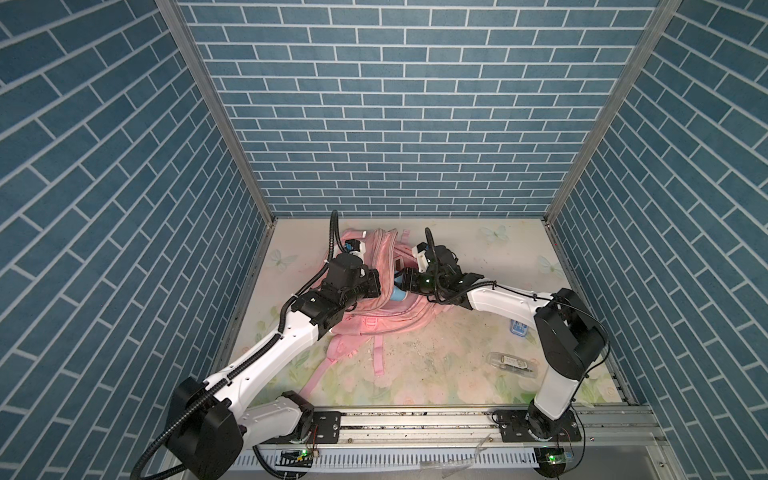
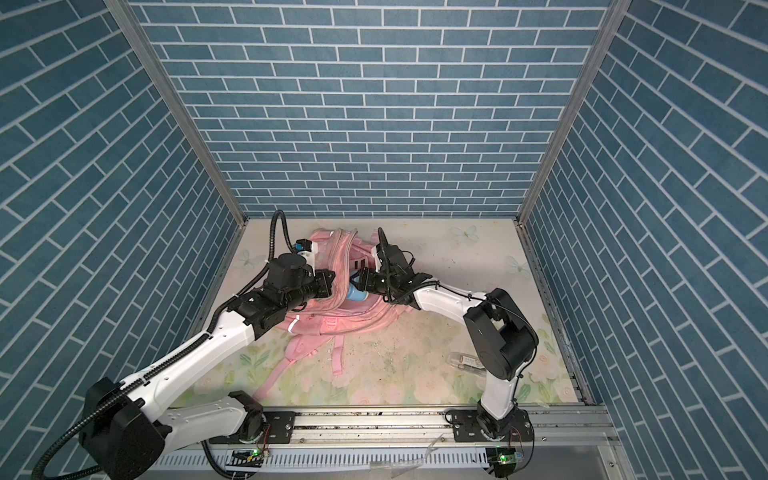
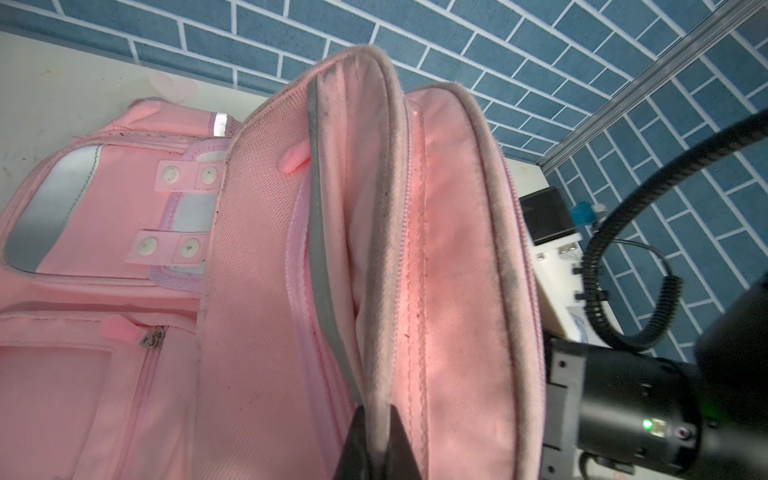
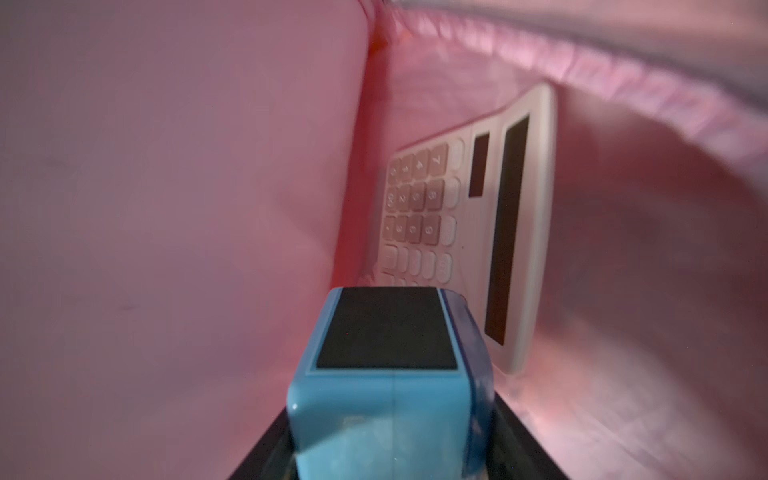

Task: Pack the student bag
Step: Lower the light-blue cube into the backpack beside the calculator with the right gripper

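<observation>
The student bag [image 1: 386, 322] [image 2: 353, 326], a large pink backpack, lies at the back middle of the table with its main opening held apart. My left gripper [image 3: 380, 419] [image 1: 377, 284] is shut on the bag's greyish zip rim [image 3: 380, 270] and holds that flap up. My right gripper [image 4: 390, 440] [image 1: 402, 286] reaches into the opening, shut on a blue box [image 4: 386, 386] [image 1: 398, 296] [image 2: 356, 295] with a black top panel. In the right wrist view a white calculator [image 4: 469, 216] leans against the pink lining [image 4: 166, 208] just beyond the box.
A clear plastic case [image 1: 513, 364] [image 2: 465, 360] with a pen-like item lies at the front right, beside the right arm's base. A small blue-and-white pack [image 1: 518, 328] sits behind it. Pink straps [image 1: 345, 353] trail toward the front. Blue brick walls enclose three sides.
</observation>
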You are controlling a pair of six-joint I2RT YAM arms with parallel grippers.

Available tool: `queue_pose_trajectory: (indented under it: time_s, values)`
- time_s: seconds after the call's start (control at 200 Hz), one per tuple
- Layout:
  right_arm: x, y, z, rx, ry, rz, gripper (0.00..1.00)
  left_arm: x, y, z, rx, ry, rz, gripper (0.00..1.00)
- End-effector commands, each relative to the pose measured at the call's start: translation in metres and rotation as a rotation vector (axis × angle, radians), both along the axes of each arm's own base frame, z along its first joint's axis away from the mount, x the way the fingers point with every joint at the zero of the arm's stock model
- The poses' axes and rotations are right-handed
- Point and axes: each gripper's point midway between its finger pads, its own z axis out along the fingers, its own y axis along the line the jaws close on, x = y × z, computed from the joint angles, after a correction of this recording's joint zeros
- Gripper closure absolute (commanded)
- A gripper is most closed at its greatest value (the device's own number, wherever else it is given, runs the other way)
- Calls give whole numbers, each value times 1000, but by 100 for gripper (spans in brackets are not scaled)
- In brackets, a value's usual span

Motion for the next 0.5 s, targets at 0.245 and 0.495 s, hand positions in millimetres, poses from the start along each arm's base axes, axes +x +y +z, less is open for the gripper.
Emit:
queue_pose_trajectory:
  time_s: [0.245,0.495]
  values:
    - [0,27,-3,-26,71,59,33,8,-10,50,-114,-142,-32,100]
    - [10,-1,23,-16,-3,18,15,4,-12,47,-115,-131,-52,100]
